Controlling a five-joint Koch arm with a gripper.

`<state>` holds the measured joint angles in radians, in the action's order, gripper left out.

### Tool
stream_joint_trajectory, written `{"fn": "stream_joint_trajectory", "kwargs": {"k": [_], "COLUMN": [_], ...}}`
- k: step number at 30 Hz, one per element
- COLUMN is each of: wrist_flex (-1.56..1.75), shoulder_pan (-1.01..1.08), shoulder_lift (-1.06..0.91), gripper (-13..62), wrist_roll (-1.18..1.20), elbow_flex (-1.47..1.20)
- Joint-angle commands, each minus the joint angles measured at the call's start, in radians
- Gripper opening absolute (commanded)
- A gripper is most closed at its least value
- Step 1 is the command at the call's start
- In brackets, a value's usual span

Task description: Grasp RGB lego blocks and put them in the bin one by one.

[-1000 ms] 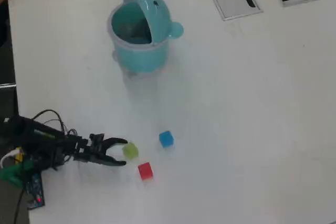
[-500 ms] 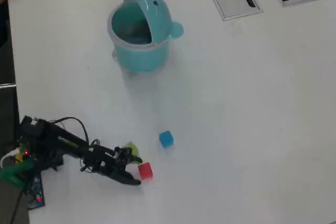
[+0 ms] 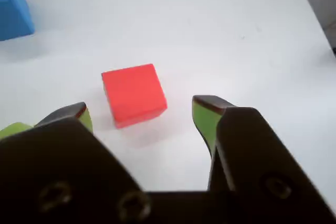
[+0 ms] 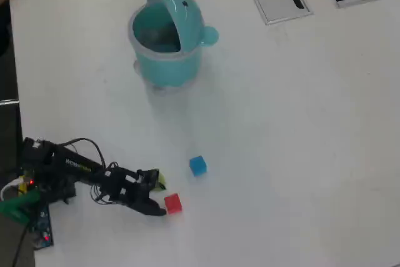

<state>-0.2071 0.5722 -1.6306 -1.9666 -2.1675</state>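
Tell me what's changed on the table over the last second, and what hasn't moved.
The gripper swung from beside the yellow-green block toward the red block and now sits open just short of it; the wrist view shows the red cube ahead of the jaws, not gripped. The yellow-green block is now mostly hidden behind the arm. The red block, blue block and the bin stayed put.

the red cube (image 4: 173, 203) sits flat on the near left, the blue cube (image 4: 197, 165) just beyond it to the right. the yellow-green cube (image 4: 160, 181) is mostly hidden, left of the red. the round teal bin (image 4: 167, 39) stands upright far off, lid open.
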Motion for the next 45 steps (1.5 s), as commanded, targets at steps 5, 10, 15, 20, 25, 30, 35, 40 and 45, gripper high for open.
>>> {"fn": "stream_joint_trajectory", "kwargs": {"k": [5,10,15,20,25,30,35,40,45], "wrist_flex": [0.012,0.012,0.011,0.005,0.002,-0.021,-0.025,-0.023,-0.021], "shoulder_pan": [0.005,0.017,0.020,0.037,0.055,0.054,0.054,0.049,0.037], "shoulder_lift": [0.100,0.196,0.272,0.334,0.356,0.357,0.356,0.330,0.299], "gripper": [36.0,36.1,36.7,36.7,36.7,33.1,25.8,11.4,8.8], "wrist_roll": [-0.026,-0.026,-0.026,-0.026,-0.009,-0.005,0.078,0.121,0.123], "elbow_flex": [0.149,0.225,0.302,0.357,0.368,0.380,0.374,0.365,0.362]}}
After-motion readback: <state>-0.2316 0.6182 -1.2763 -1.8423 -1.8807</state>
